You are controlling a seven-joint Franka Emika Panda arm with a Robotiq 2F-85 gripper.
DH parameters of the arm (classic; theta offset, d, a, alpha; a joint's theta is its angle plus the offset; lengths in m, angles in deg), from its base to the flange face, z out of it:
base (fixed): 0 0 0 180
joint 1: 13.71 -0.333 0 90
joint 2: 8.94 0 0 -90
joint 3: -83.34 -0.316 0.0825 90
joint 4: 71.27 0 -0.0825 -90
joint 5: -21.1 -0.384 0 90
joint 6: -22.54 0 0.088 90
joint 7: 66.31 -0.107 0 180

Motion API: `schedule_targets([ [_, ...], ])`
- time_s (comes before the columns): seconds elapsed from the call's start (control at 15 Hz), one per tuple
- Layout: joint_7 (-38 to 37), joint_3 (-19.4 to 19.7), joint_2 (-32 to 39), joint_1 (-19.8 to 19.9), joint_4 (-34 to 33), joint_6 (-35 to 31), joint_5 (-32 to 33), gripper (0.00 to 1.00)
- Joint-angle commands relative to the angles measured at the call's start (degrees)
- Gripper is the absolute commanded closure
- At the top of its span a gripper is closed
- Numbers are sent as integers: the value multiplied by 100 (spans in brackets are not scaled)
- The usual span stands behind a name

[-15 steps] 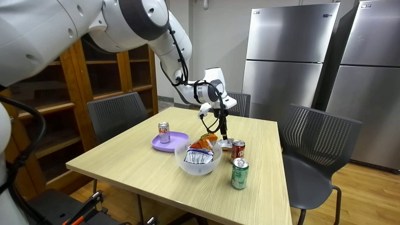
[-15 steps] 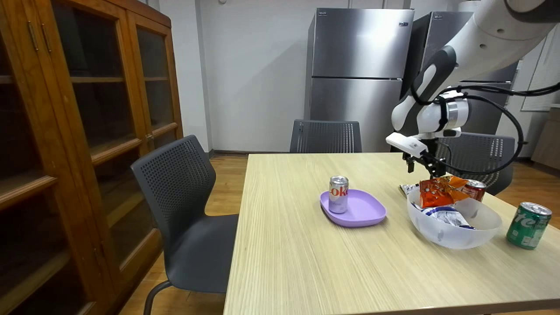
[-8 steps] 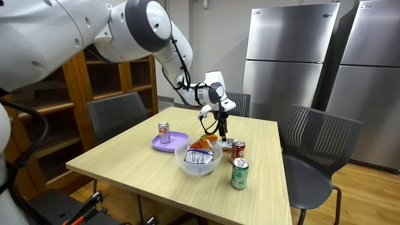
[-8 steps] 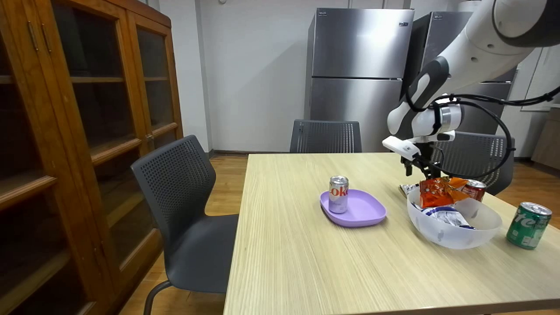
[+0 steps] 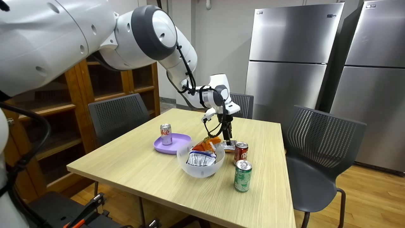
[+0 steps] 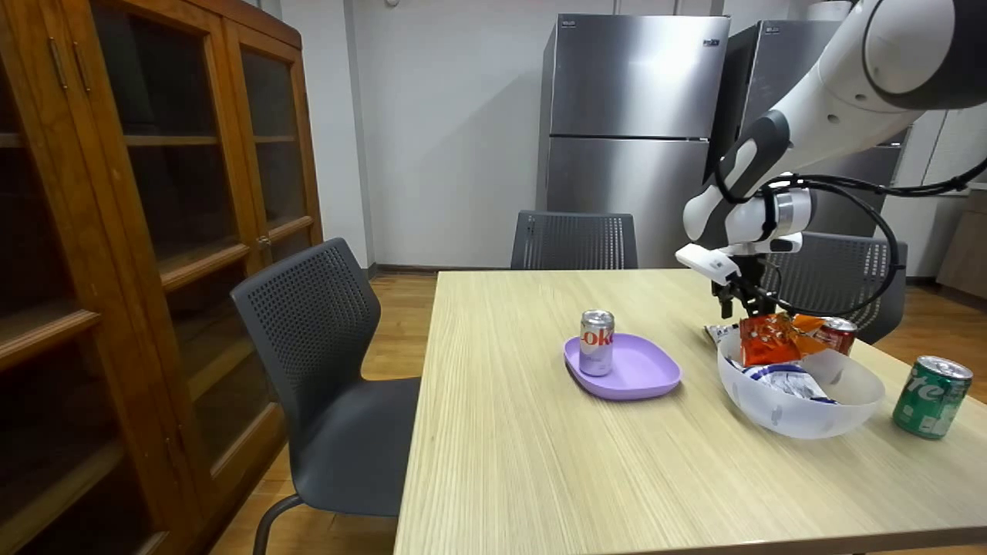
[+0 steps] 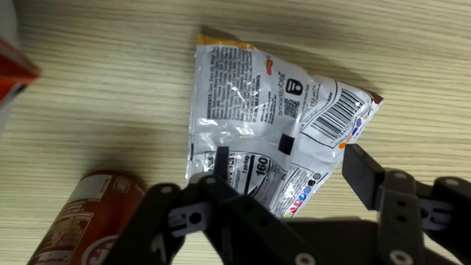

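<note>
- Gripper, one: its jaws are standing well apart over the loose snack bag, clasping nothing; whether a fingertip is touching it, the pictures are leaving unclear.
- Loose snack bag, one: it is lying on the table, printed back facing up, with the bowl and the red can sitting near it.
- Bowl, frosted, one: it is containing two visible packs, the orange pack rising above the silver-and-blue pack.
- Cans, three, all standing upright: the red can is sitting near the loose snack bag, the green can near the red can, the silver can on the plate.
- Plate, purple, one: it is bearing one can and resting near the bowl.
- Table, pale wood, one: it is supporting one plate, one bowl, three cans and one loose snack bag.
- Robot arm, white, one: it is extending over the table.
- Chairs, dark grey, three: they are standing around the table in both exterior views.
- Refrigerators, steel, two: they are standing side by side beyond the table.
- Cabinet, wooden with glass doors, one: it is standing behind one chair.
</note>
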Motion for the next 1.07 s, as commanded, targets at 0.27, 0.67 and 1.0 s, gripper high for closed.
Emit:
schedule_targets([
  [0.27,-116,-71,125,150,-387,270,9,80],
  [0.67,-109,-61,50,137,-298,216,26,100],
  [1.0,-90,-45,-107,78,-112,96,55,100],
])
